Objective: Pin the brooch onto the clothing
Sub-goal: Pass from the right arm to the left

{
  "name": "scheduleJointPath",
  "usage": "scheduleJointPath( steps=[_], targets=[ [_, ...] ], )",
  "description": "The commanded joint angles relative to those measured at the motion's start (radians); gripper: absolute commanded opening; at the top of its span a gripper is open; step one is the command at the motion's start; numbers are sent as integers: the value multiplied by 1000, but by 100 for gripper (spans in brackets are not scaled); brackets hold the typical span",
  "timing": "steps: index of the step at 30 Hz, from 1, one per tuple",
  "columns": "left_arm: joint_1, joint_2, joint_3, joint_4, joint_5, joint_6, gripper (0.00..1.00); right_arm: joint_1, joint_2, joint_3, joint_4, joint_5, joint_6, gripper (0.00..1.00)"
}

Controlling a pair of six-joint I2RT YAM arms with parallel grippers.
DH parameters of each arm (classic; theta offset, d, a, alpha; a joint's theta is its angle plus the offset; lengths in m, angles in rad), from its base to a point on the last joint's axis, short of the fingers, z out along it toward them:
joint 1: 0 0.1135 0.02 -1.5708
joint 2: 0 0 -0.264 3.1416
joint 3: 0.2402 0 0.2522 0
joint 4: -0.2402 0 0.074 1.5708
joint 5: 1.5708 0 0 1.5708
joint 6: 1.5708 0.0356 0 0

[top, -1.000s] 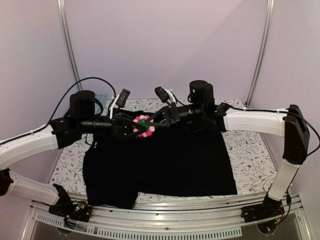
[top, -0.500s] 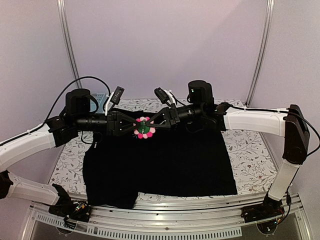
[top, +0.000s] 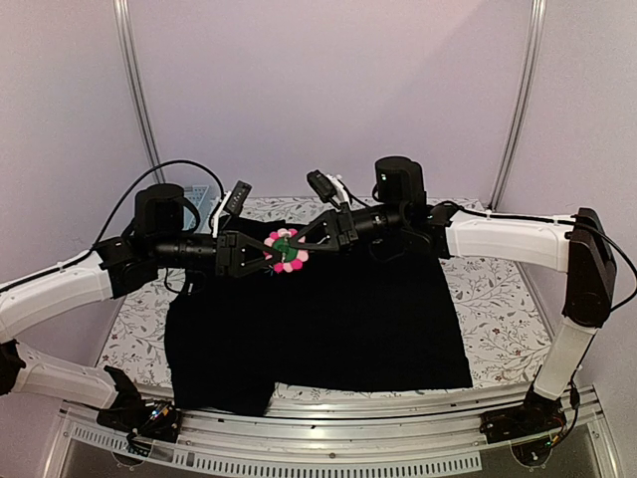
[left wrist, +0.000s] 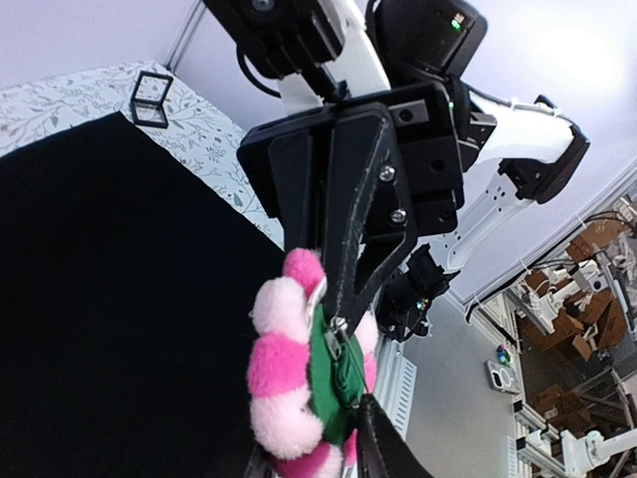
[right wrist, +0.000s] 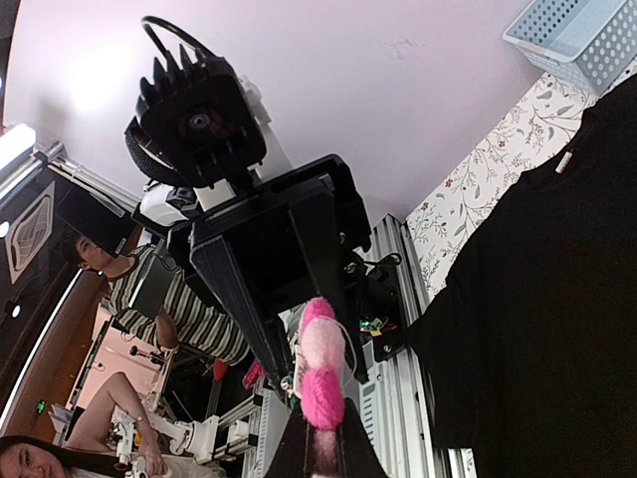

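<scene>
In the top external view, the clothing [top: 328,319] lies spread flat on the floral-patterned counter [top: 498,299], one sleeve hanging toward the near edge. Both arms reach inward and meet above the shirt's upper part, near its collar. The brooch [top: 287,250] is held up in the air between them, its pink petals ringing a green centre. The left end effector [top: 271,254] comes at it from the left and the right end effector [top: 301,242] from the right, and both sets of tips touch the flower.

In the left wrist view, the brooch [left wrist: 294,388] sits just above this camera's own fingers, which are closing on its lower edge. The right end effector's two black fingers come down from above, pressed together on a small metal piece at the green back. Below lies the black fabric. A small black stand [left wrist: 151,100] stands on the counter beyond its edge.

In the right wrist view, the pink petals [right wrist: 320,373] sit nipped between this arm's own fingers at the bottom. The left end effector's fingers close on them from above. A light-blue basket [right wrist: 587,40] stands at the upper right, just beyond the shirt.
</scene>
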State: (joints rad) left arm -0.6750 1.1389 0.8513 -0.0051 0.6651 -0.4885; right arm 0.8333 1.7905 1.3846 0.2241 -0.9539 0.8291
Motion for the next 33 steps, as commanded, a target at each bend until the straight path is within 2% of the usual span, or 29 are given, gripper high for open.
scheduleJointPath(
  steps=[1,4,10,12,14,16,18,21,23,25,29,33],
  targets=[
    [-21,5,-15,42,-18,-22,20,6,8,25,-4,-17,-1,0],
    [-26,5,-10,35,-38,-29,0,5,13,27,1,-20,4,0],
    [-22,-8,-21,27,-66,-73,0,4,19,39,-34,-6,-7,0],
    [-12,-17,-41,20,-87,-105,0,-14,17,43,-76,27,-18,11],
    [15,-29,-60,10,-113,-146,0,-51,-3,26,-124,73,-24,28],
    [51,-46,-84,8,-127,-178,0,-102,-41,-11,-170,140,-29,38],
    [93,-70,-116,8,-134,-212,0,-153,-104,-45,-251,256,-54,45],
    [151,-118,-180,9,-135,-258,0,-202,-178,-45,-471,561,-146,60],
    [184,-156,-226,18,-135,-282,0,-211,-187,-31,-627,796,-206,85],
    [219,-196,-272,28,-138,-304,0,-224,-164,-26,-777,993,-250,98],
    [270,-282,-351,51,-151,-326,0,-279,-64,-33,-942,1214,-269,99],
    [296,-343,-407,66,-164,-336,0,-333,57,-55,-966,1249,-297,98]
  ],
)
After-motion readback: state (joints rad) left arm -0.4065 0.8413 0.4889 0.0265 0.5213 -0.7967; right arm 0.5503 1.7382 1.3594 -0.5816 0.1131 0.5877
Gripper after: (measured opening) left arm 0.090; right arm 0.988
